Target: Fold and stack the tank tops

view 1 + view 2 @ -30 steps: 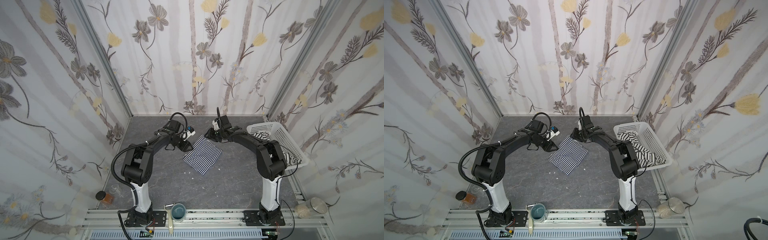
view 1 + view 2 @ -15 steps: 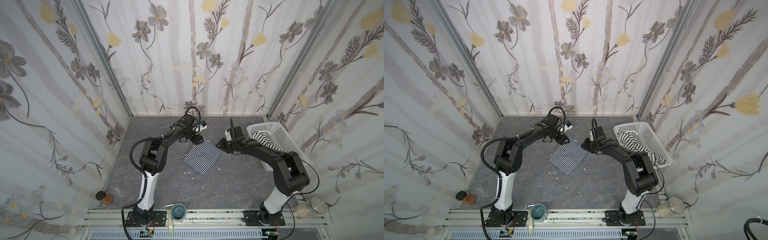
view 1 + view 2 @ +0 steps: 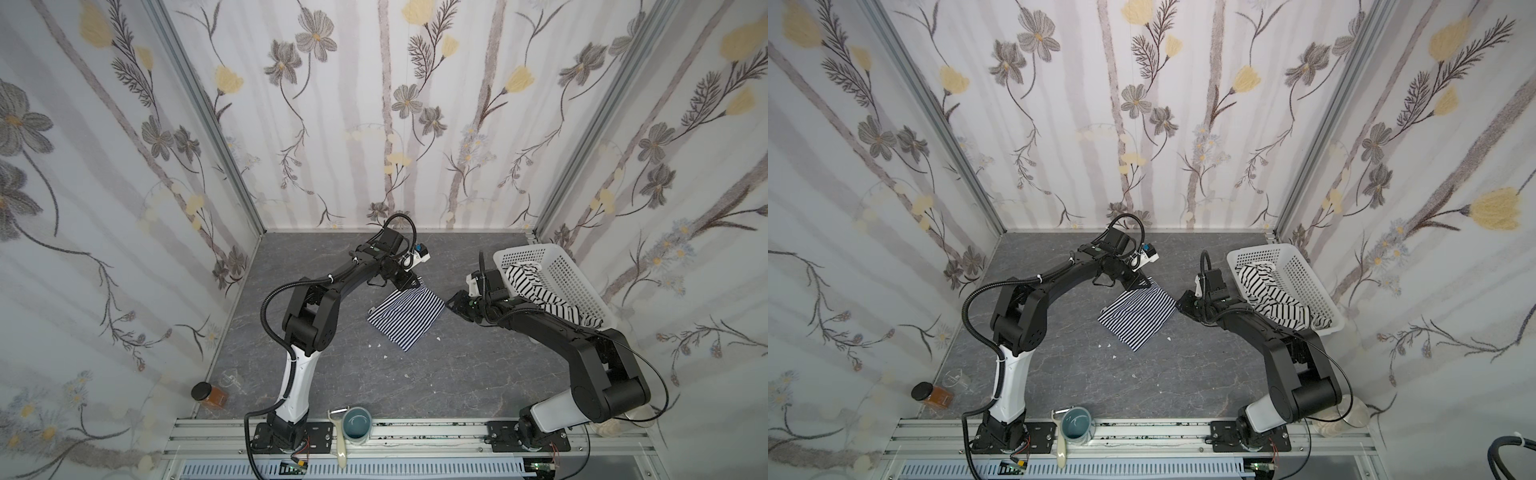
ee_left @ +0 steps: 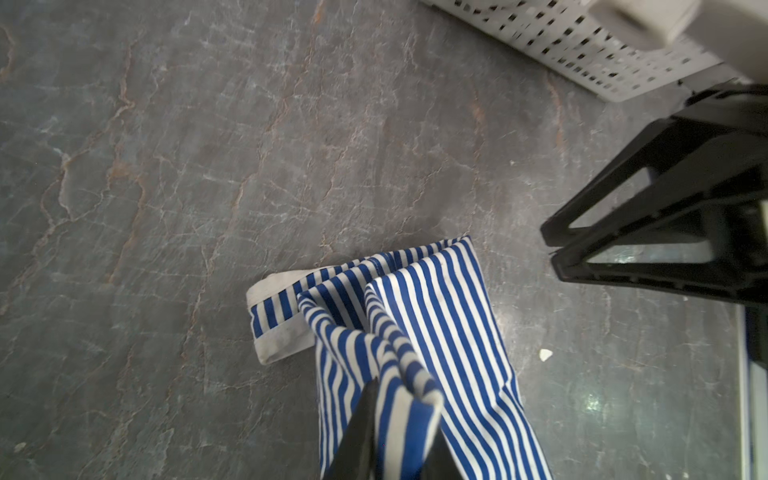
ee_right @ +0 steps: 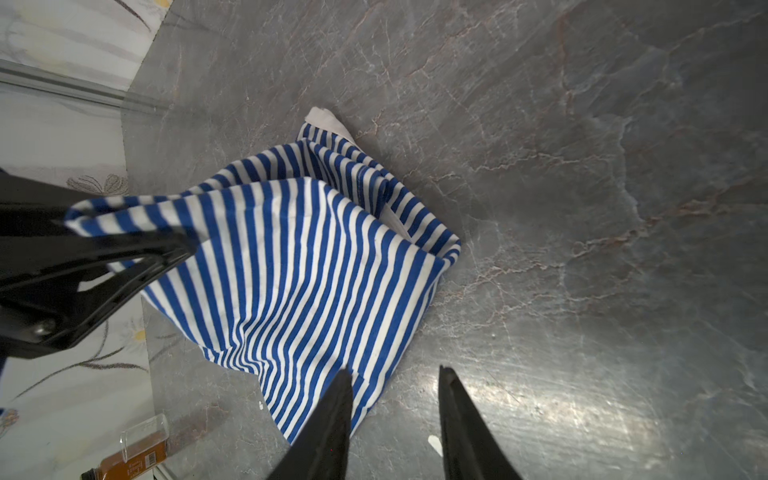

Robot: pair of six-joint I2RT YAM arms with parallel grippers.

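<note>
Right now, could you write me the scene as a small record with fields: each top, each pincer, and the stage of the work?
blue striped top: partly folded on the table, one corner lifted
black striped top: crumpled, unfolded, in the basket
left pincer: shut on the lifted corner of the blue striped top
right pincer: open, holding nothing, low at another edge of that top
stack: not yet begun; the two tops lie apart
</note>
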